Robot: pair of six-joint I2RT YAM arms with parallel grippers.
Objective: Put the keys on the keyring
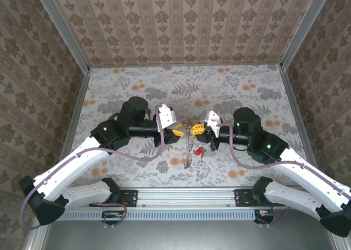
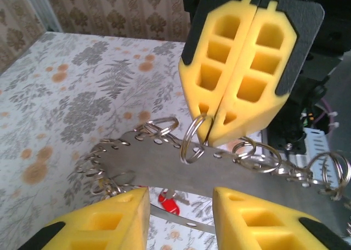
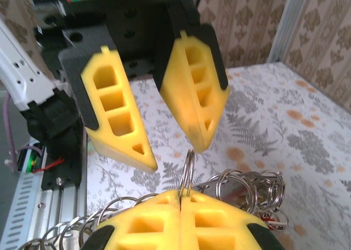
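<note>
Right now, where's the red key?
In the top view the red key is mid-table, just on the near side of the shut right gripper; from the left wrist it peeks out under the grey keyring band.

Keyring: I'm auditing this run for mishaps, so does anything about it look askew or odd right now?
Yes. The keyring band hangs above the table, bowed and tilted, carried by one split ring pinched in the shut right end effector. The red key lies on the table beneath it.
</note>
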